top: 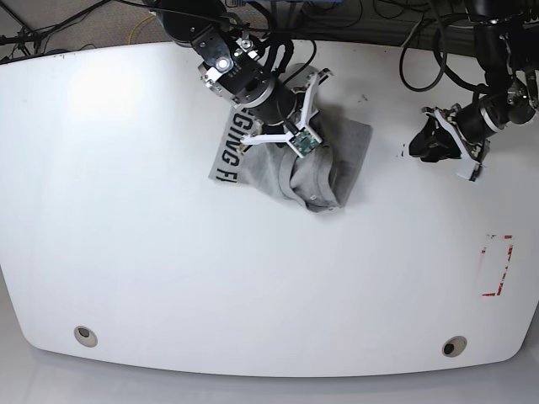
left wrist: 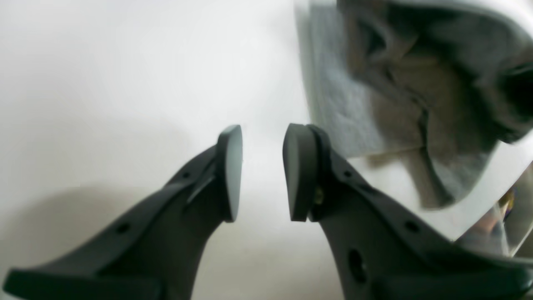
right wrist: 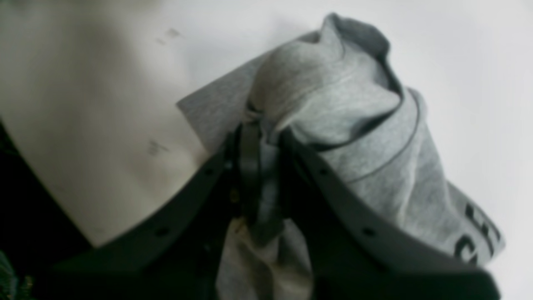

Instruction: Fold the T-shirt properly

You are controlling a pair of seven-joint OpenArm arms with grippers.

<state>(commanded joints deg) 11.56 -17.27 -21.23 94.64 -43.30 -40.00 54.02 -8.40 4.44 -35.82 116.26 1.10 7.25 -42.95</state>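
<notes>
The T-shirt (top: 324,160) is heather grey with dark block lettering along one edge, lying on a plain white bench (top: 168,252) that carries a red-and-white marking (top: 497,265) near one side.

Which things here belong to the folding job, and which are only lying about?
Job: T-shirt, bunched; right gripper shut on it; left gripper open, apart.
Lying about: red mark on the table; cables.

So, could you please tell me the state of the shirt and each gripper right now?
T-shirt: crumpled in a heap on the table, lettering partly showing.
Right gripper: shut on a bunch of the T-shirt.
Left gripper: open, holding nothing, beside the T-shirt.
</notes>
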